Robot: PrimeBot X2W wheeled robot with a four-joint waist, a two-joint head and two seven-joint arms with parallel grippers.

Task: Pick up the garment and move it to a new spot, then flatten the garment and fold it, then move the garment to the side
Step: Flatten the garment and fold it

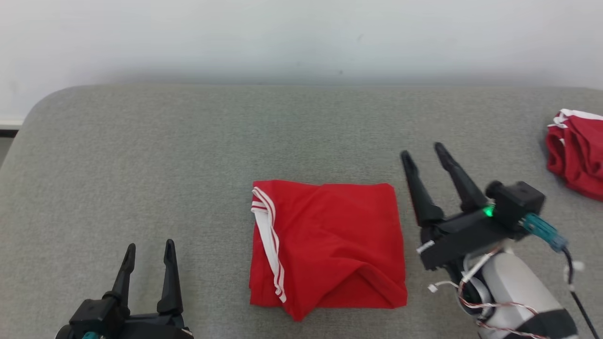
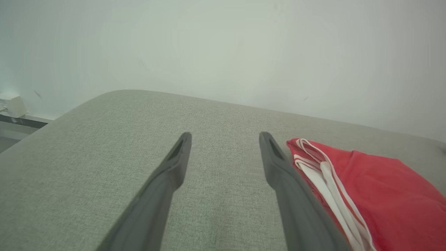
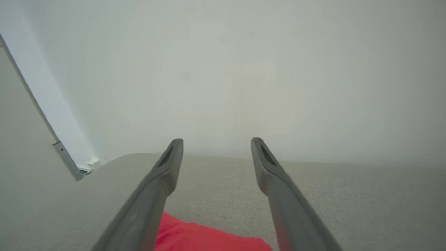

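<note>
Soft, light and floppy, the folded garment (image 1: 330, 245) lies centred on the tabletop (image 1: 188, 141), left tool (image 1: 150, 245) at its 9 o'clock and right tool (image 1: 422, 151) at 2 o'clock both spread empty; best pinched through all layers at its 3 o'clock edge

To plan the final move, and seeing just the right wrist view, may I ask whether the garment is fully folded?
Observer: Yes, the garment lies folded into a rough square, striped white trim along its left edge.
Operator: Thanks. Where is the left tool?
Observer: The left tool is open and empty, left of the garment and apart from it.
Operator: Is anything else on the surface?
Observer: A bunched red cloth lies near the right edge of the grey surface.
</note>
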